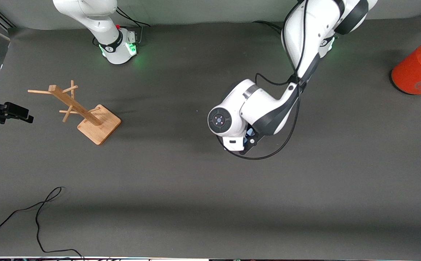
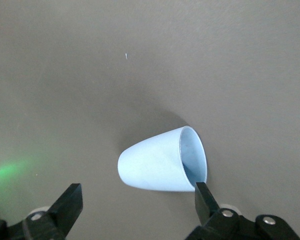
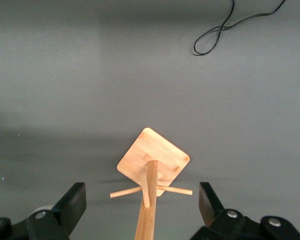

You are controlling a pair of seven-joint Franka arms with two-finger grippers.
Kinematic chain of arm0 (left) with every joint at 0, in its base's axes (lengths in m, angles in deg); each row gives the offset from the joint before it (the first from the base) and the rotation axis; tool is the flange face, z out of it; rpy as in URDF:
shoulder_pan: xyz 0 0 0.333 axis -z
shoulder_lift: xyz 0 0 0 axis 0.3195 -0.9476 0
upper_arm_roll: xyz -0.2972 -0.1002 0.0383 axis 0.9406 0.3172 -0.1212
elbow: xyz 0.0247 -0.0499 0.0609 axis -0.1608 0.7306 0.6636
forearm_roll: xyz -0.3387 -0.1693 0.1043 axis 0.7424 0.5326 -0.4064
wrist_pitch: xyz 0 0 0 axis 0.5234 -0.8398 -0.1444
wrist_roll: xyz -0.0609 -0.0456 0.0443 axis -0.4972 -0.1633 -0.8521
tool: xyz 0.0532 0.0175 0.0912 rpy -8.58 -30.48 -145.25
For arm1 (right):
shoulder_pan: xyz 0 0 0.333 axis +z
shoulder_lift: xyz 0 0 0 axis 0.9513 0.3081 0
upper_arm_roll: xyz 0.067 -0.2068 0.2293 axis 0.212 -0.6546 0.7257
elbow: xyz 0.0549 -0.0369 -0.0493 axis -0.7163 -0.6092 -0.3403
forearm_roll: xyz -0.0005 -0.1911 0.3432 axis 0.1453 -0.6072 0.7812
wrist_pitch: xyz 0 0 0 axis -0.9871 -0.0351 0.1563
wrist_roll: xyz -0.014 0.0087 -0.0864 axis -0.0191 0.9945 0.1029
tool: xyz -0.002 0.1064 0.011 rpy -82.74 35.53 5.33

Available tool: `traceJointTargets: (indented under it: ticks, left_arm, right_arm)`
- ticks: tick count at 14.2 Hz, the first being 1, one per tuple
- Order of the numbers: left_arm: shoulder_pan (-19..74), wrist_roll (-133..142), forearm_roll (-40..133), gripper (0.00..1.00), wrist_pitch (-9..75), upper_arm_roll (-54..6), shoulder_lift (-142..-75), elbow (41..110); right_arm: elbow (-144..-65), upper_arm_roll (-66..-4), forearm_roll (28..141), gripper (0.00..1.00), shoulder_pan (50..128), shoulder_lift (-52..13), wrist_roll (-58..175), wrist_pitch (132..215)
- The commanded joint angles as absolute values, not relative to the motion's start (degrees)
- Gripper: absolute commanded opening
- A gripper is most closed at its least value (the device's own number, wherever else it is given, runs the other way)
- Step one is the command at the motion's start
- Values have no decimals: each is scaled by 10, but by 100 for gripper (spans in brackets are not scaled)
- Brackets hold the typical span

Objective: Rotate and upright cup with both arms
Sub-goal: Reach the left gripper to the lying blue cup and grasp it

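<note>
The light-blue cup (image 2: 155, 162) lies on its side on the grey table. In the front view only a sliver of it (image 1: 249, 133) shows under the left wrist, near the table's middle. My left gripper (image 2: 138, 192) hangs low over it, open and empty. The cup sits just ahead of the gap, and one fingertip (image 2: 202, 192) is next to its rim. In the front view the left gripper (image 1: 248, 141) points down at the table. My right gripper (image 3: 141, 192) is open and empty, high above the wooden rack (image 3: 152, 160).
The wooden rack (image 1: 87, 112) stands toward the right arm's end. An orange-red can with a silver top (image 1: 419, 69) stands at the left arm's end. A black cable (image 1: 40, 210) lies near the front edge. A black device (image 1: 5, 111) sticks in beside the rack.
</note>
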State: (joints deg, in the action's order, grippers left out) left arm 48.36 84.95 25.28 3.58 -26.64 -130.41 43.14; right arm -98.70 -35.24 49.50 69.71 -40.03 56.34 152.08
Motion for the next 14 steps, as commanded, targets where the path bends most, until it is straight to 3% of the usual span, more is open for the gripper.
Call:
traceJointTargets:
  ticks: [1, 10, 11, 12, 14]
  left_arm:
    - [494, 867, 240, 100, 16, -275, -1345, 400]
    - [494, 867, 250, 100, 9, -289, -1381, 417]
    - [494, 867, 251, 95, 6, -289, -1381, 417]
    - [494, 868, 252, 79, 5, -289, -1379, 416]
    - [493, 876, 260, 34, 2, -288, -1376, 414]
  right_arm:
    - [-1001, -354, 501, 100, 709, -408, 567, 1519]
    - [-998, -354, 500, 100, 742, -400, 623, 1526]
    - [-998, -354, 499, 100, 743, -400, 624, 1524]
    - [-998, -354, 499, 100, 743, -400, 624, 1523]
    - [-998, -354, 499, 100, 743, -400, 624, 1523]
